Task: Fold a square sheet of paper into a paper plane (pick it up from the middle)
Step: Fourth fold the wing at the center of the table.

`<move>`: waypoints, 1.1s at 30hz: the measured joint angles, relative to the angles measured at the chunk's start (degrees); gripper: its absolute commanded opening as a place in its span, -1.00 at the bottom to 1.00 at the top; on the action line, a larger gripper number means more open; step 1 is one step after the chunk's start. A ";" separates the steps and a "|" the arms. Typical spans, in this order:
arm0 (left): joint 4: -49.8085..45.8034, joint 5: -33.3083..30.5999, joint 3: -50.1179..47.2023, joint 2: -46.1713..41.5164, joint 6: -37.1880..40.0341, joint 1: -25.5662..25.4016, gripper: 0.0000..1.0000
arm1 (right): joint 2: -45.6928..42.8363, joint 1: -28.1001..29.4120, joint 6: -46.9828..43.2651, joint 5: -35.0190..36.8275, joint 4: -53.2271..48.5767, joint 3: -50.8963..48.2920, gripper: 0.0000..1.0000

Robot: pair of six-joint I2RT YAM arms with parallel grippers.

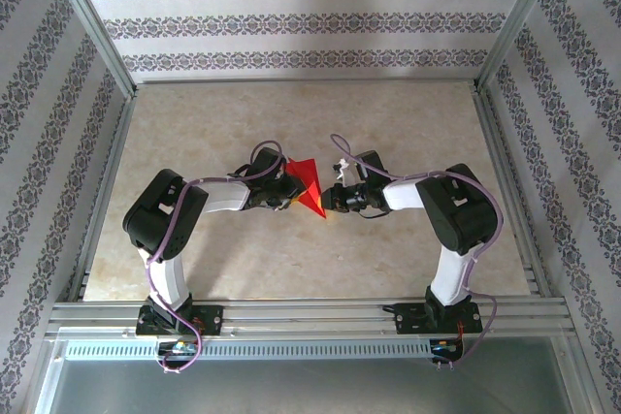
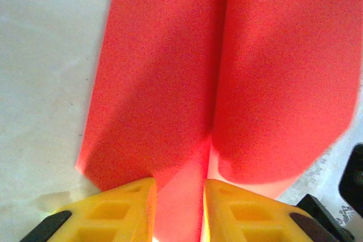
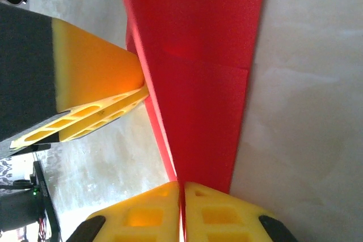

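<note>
Tabletop [image 1: 243, 269] bare around pinched paper plane [image 1: 309, 186].

No text, label, brand, number or sign can be read anywhere in these views. The red paper [image 1: 309, 188] is plain and unmarked on every face that shows, and the patterned walls [image 1: 291, 24] carry only repeated ornamental bands, not letters.
</note>
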 measured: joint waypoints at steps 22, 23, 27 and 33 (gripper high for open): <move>-0.52 0.42 1.49 -0.39 1.79 0.00 -0.42 | 2.08 -2.12 5.42 -4.59 2.84 -0.37 -0.75; -0.44 0.68 1.86 -0.46 1.99 0.00 -0.41 | 2.12 -2.12 5.55 -4.66 2.86 -0.37 -0.75; 0.92 1.97 2.69 -0.48 2.51 0.00 -0.38 | 2.16 -2.14 5.95 -4.85 2.89 -0.35 -0.74; 1.81 3.30 2.89 0.39 2.82 0.00 -0.26 | 2.34 -2.49 5.99 -5.11 2.89 -0.26 -0.72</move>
